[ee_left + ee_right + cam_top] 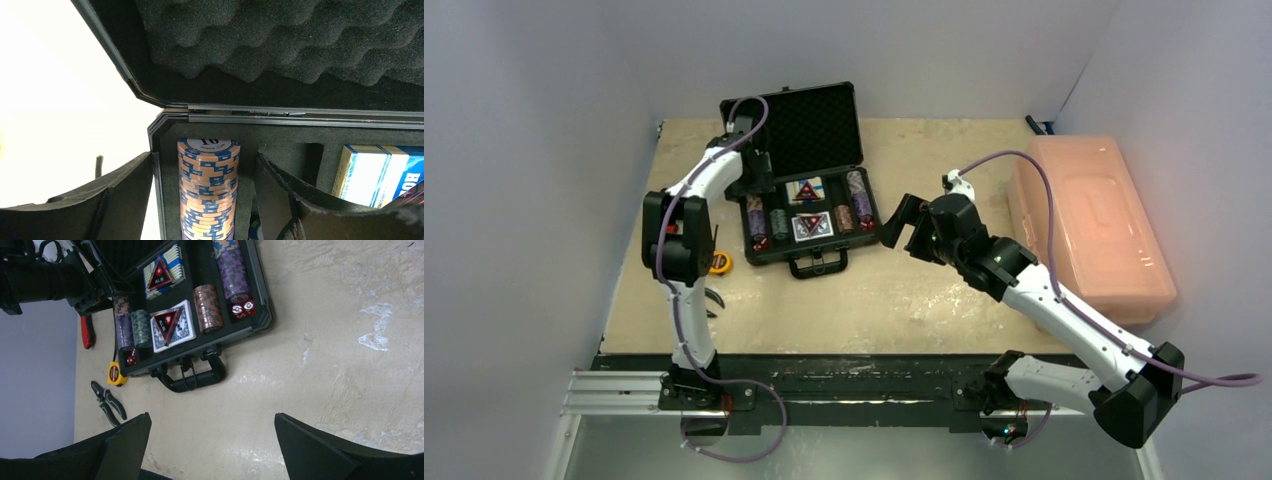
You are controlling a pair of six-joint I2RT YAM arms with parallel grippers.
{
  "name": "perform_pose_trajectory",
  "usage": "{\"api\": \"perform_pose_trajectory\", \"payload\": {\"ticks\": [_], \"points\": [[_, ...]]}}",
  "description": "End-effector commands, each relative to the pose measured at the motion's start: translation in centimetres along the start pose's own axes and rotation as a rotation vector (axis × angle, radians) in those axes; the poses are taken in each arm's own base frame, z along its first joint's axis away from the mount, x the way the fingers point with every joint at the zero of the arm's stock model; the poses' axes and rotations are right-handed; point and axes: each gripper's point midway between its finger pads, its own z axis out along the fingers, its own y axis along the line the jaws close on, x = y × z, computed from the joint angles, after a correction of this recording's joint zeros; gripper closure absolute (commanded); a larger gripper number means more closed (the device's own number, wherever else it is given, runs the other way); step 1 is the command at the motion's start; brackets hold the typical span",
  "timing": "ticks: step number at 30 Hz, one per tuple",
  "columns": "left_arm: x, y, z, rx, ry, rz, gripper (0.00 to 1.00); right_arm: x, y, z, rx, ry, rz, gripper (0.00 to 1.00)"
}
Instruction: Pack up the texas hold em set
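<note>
Case [774, 256] sits open at the far left-centre of the surface [904, 300]. Its foam-lined lid [809, 125] stands up on the far side and the handle faces near.

Inside, as far as the views show:
- Chip stacks lie in the left and right slots.
- Two decks [172, 330] are in the middle, one far and one near.
- Red dice [242, 308] are at the near end of the right slot, and one more die is at the near left corner.

No part of the set shows loose on the surface.

Left end effector [205, 165] is at the far left corner of the case. It straddles the tan-and-blue chip stack [207, 190] lying in its slot. It grips the case's left side, with the wall and the stack between its fingers. Its left finger looks to be outside the case wall and its right finger inside. A blue-and-white deck is just to the right of it.

Right end effector [211, 420] is spread wide and empty. It hangs over bare surface just right of and near the case.

Progress: filling looks about done. Judging from this, what is left is clearing the left arm, folding the lid down and latching. I can't tell the latch state.

Not part of the set: pink bin [1089, 225] at the far right, and pliers [107, 402] and a yellow tape measure [115, 374] left of the case.
</note>
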Motion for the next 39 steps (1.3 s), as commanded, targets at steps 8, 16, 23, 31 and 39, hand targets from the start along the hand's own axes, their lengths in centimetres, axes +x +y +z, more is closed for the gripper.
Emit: {"api": "perform_pose_trajectory", "payload": {"ticks": [8, 16, 23, 31, 39], "points": [[9.3, -3.5, -4.5, 0.135, 0.153, 0.153, 0.52, -0.6, 0.3, -1.2, -0.029, -0.023, 0.013, 0.01], [13.2, -4.2, -6.2, 0.145, 0.186, 0.146, 0.52, -0.7, 0.2, -1.6, -0.030, -0.027, 0.018, 0.01], [16.4, -4.1, -7.0, 0.133, 0.231, 0.060, 0.52, -0.7, 0.0, -2.0, -0.021, -0.028, 0.027, 0.01], [17.5, -4.4, -8.7, 0.204, 0.197, -0.023, 0.38, -0.7, -0.4, -2.3, -0.012, -0.037, 0.038, 0.01], [14.9, -4.3, -11.6, 0.259, 0.066, -0.010, 0.03, -1.1, -0.5, -2.7, -0.002, -0.049, 0.037, 0.01]]}}
